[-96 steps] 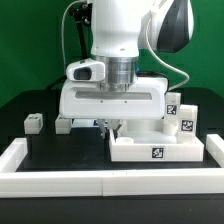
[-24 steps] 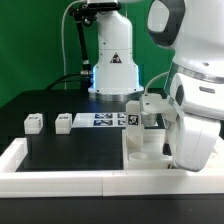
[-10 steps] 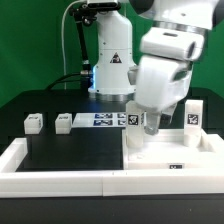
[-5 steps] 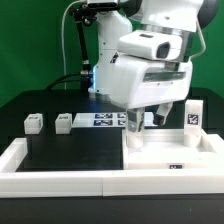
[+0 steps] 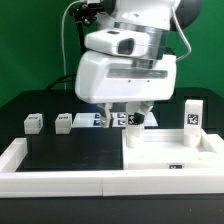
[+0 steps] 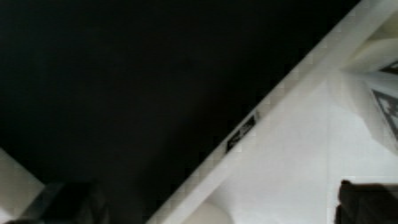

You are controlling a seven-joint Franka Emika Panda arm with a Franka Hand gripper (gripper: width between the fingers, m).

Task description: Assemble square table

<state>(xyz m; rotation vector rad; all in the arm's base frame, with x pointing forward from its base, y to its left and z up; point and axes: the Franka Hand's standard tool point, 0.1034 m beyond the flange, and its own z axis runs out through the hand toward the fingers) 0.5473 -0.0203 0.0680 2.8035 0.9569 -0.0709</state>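
The white square tabletop [image 5: 168, 151] lies flat at the exterior view's right, with a tag [image 5: 177, 167] on its front edge. One white tagged leg [image 5: 191, 115] stands upright at its far right. Two small legs [image 5: 33, 122] [image 5: 64, 122] lie on the black table at the left. My gripper [image 5: 122, 122] hangs open and empty above the tabletop's back left corner. In the wrist view the slab's edge [image 6: 294, 120] runs diagonally with its tag [image 6: 244, 133], and my dark fingertips [image 6: 63, 205] stand wide apart with nothing between them. A fourth leg stands at the tabletop's back left corner, below my gripper.
The marker board [image 5: 92, 119] lies behind my hand, partly hidden. A low white border wall [image 5: 90, 186] runs along the front and the left side [image 5: 14, 151]. The arm's base [image 5: 112, 55] stands at the back.
My hand has swung from the exterior view's right to the left across the tabletop. The upright leg at the right, hidden before, now stands in view.
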